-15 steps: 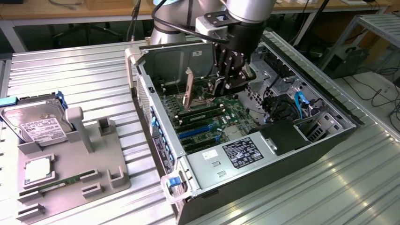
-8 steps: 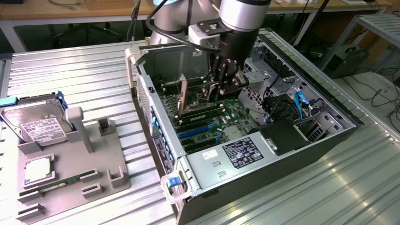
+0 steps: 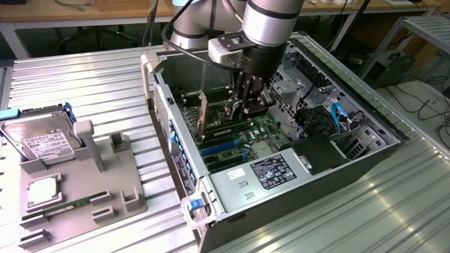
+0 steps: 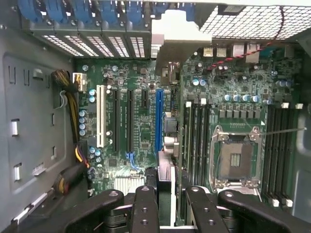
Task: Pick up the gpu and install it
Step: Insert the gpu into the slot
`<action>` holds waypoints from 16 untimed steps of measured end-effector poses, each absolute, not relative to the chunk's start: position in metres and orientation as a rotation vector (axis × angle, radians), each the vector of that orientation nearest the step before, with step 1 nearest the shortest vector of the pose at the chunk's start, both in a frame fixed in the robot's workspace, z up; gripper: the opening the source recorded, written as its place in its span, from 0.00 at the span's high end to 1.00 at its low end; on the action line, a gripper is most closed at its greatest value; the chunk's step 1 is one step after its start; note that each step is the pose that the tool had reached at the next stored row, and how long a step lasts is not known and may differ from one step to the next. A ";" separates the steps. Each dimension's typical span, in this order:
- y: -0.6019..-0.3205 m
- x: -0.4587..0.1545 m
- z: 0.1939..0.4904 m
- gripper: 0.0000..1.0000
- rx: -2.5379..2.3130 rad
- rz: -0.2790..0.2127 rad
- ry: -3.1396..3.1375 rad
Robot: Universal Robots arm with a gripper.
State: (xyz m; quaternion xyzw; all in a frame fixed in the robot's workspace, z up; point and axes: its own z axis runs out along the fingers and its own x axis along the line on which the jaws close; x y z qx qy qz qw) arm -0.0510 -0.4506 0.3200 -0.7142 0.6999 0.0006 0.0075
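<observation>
1. Gripper [image 4: 165, 204]: black fingers closed on the gpu [image 4: 165, 145], held edge-on, upright, inside the case [image 3: 365, 153].
2. Gpu: hangs over the motherboard [image 4: 141, 121] beside the blue slot [image 4: 158, 121], bracket toward the rear slots, so its edge can meet a slot.
3. Surface: ribbed metal table [image 3: 84, 84]; grey fixture [image 3: 77, 200] carries a hard drive [image 3: 42, 139].

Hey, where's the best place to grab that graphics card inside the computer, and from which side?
Grip the graphics card by its upper edge, flat faces between the fingers, coming straight down from above: it stands on edge over the motherboard, slot edge down. The gripper appears shut on it this way.
</observation>
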 end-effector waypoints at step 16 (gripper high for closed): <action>-0.456 -0.055 0.292 0.73 -2.175 0.030 2.219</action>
